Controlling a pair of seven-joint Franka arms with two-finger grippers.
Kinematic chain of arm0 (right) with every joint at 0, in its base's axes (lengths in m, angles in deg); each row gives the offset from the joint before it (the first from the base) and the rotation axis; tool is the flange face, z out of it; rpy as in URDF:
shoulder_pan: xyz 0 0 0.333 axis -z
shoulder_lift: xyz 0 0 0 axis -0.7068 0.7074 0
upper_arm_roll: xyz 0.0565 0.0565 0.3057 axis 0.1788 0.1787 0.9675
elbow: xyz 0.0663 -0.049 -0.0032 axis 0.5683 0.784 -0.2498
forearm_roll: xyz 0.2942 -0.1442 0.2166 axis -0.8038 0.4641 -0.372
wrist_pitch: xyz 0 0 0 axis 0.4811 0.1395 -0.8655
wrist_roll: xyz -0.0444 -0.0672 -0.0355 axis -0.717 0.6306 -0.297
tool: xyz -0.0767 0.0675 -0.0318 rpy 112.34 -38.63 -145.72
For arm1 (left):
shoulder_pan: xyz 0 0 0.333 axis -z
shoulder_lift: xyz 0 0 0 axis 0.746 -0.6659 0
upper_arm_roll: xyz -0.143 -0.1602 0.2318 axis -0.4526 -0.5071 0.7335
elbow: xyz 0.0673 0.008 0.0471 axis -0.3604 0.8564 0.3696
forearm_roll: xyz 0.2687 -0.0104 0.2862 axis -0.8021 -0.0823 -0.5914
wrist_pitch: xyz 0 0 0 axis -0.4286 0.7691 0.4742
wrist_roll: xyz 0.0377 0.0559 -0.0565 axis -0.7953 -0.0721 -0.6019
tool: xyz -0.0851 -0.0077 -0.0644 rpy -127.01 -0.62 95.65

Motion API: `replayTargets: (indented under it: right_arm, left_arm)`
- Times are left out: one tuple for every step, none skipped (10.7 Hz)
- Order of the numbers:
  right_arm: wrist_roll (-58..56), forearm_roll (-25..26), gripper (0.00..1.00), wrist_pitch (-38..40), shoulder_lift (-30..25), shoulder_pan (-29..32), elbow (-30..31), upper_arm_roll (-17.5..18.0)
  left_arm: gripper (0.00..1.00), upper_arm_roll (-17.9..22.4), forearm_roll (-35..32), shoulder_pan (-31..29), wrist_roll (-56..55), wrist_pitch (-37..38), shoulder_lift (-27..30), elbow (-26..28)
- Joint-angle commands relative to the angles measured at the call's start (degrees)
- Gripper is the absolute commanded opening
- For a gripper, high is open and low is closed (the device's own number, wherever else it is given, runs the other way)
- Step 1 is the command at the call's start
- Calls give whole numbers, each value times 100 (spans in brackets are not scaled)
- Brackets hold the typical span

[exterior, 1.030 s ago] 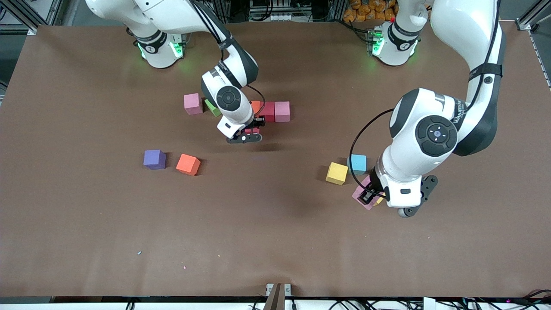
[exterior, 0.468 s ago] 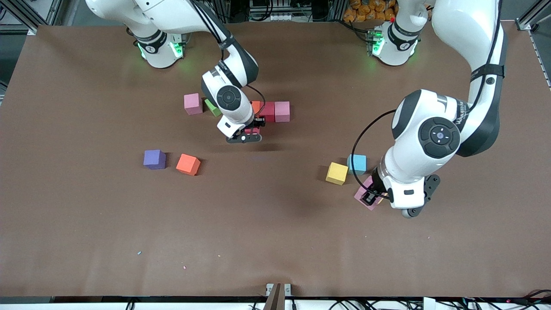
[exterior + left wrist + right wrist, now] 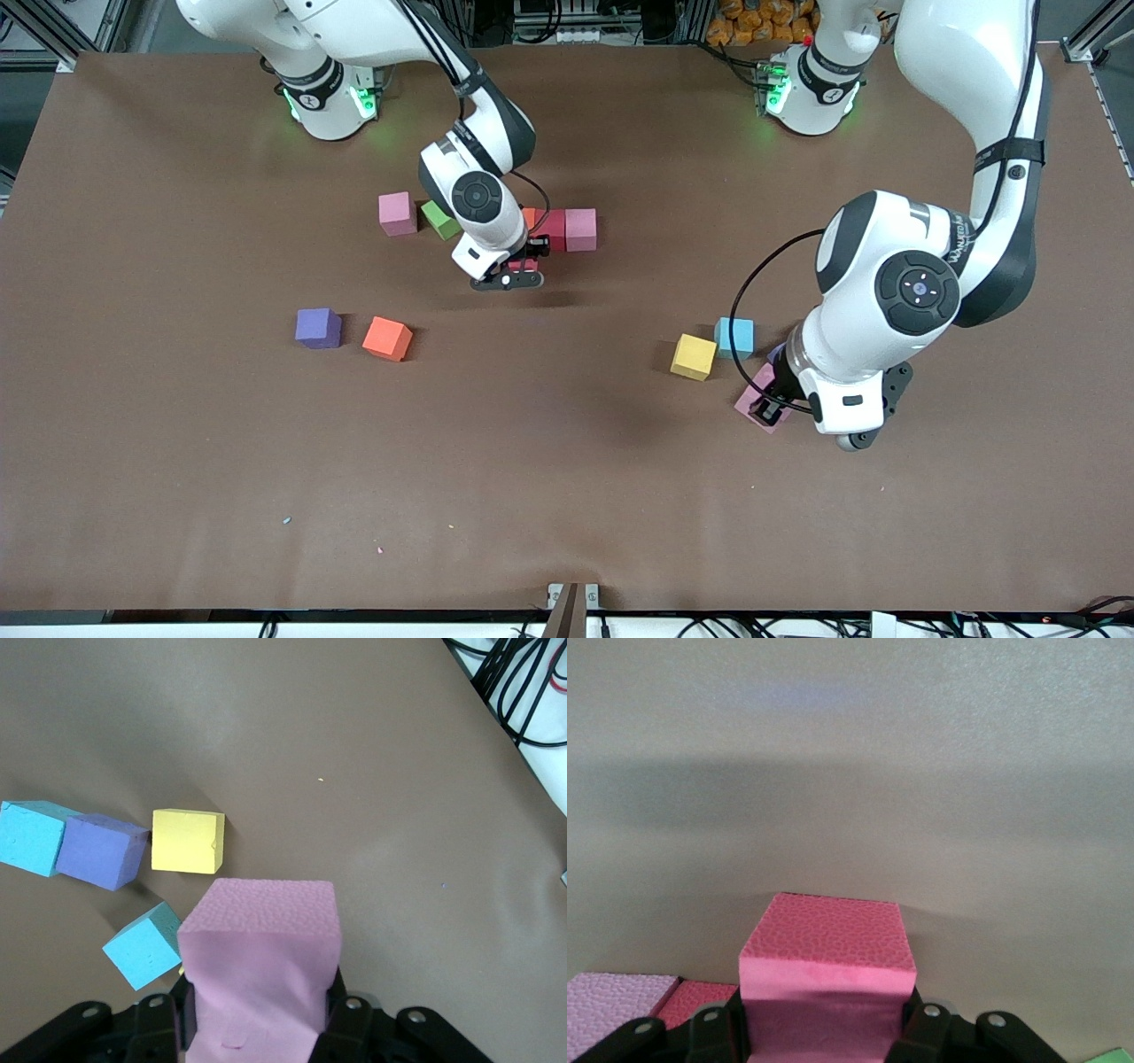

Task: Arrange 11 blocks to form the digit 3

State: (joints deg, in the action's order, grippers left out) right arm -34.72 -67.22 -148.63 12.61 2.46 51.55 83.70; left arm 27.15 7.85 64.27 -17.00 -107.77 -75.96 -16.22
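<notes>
Front view, row: an orange block (image 3: 530, 216), a crimson block (image 3: 555, 229) and a pink block (image 3: 580, 229) sit touching in a line on the counter (image 3: 177, 461), the only part of the digit laid so far.
Front view, right claw (image 3: 523, 266): low, just beside that row on its camera side, narrow on a hot-pink block (image 3: 523, 263).
Front view, left claw (image 3: 767, 409): toward the left arm's end of the counter, closed on a mauve block (image 3: 753, 400), just nearer the camera than a yellow block (image 3: 693, 356) and a cyan block (image 3: 734, 337).
Front view, strays: a purple block (image 3: 318, 327) and a second orange block (image 3: 387, 338) lie together toward the right arm's end; another pink block (image 3: 397, 213) and the green cube (image 3: 439, 220) sit near the row.
Left wrist view: the mauve block (image 3: 261, 970) fills the jaws; the counter below shows one yellow, one purple and two cyan blocks.
Right wrist view: the hot-pink block (image 3: 826, 979) is pinched between the jaws, with the row's blocks at the edge.
Progress: early, I judge; three placed, a fourth about to go down, most blocks loose.
</notes>
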Motion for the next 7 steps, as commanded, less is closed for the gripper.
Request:
replayTargets:
  right_arm:
    - [63, 100, 100, -8, -185, -81, 172, -48]
    - [63, 109, 100, -8, -212, -72, 163, -57]
    - [63, 109, 100, -8, -273, -55, 137, -57]
    - [63, 109, 100, 9, -387, -29, 137, -57]
    - [80, 109, 100, 140, -527, -2, 137, -65]
    - [63, 109, 100, 350, -694, 59, 128, -118]
    - [54, 109, 100, 543, -852, 164, 111, -223]
  left_arm:
    - [0, -36, 289, -20, -98, 68, 115, 57]
    - [0, -36, 308, -20, -72, 59, 98, 65]
    - [0, -36, 326, -20, -63, 59, 98, 57]
    - [0, -45, 326, -37, -54, 59, 89, 57]
    - [0, -36, 326, -38, -36, 59, 89, 65]
    - [0, -36, 352, -46, -27, 59, 72, 65]
    - [0, -27, 361, -46, -19, 59, 11, 65]
